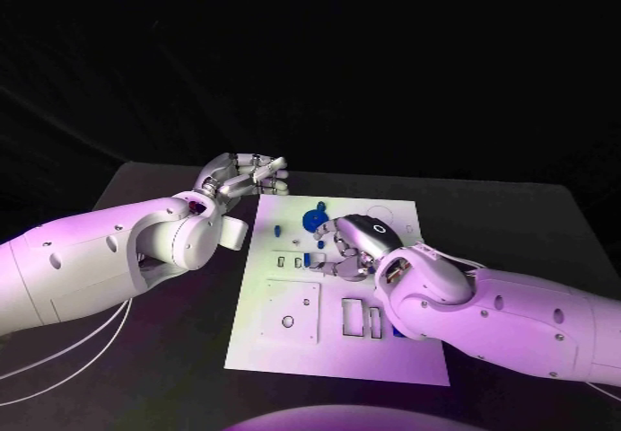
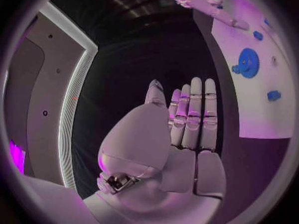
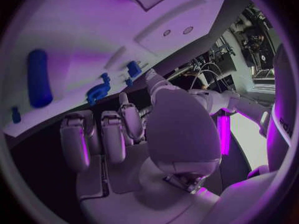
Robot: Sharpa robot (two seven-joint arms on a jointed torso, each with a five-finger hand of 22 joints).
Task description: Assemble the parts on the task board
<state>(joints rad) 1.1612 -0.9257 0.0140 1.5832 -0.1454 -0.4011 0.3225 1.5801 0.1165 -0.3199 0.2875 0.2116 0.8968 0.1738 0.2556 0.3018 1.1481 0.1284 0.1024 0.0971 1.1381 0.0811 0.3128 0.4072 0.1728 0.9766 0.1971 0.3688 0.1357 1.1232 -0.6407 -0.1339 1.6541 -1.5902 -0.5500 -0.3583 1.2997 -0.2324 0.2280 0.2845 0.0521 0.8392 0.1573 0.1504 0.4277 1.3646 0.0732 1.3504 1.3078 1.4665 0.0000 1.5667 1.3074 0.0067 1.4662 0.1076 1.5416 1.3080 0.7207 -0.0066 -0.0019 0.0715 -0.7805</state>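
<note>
The white task board [image 1: 339, 337] lies mid-counter [image 1: 155, 359]. The left hand [image 1: 243, 177] hovers just off the board's far left corner, its fingers [image 2: 196, 112] straight, together and empty. The right hand [image 1: 352, 241] sits over the board beside the blue gear [image 1: 315, 219], fingers [image 3: 102, 134] curled, holding nothing visible

Matt white task board [image 1: 339, 355], glossy blue plastic gear [image 2: 248, 62], matt black table [image 1: 155, 359]
</note>
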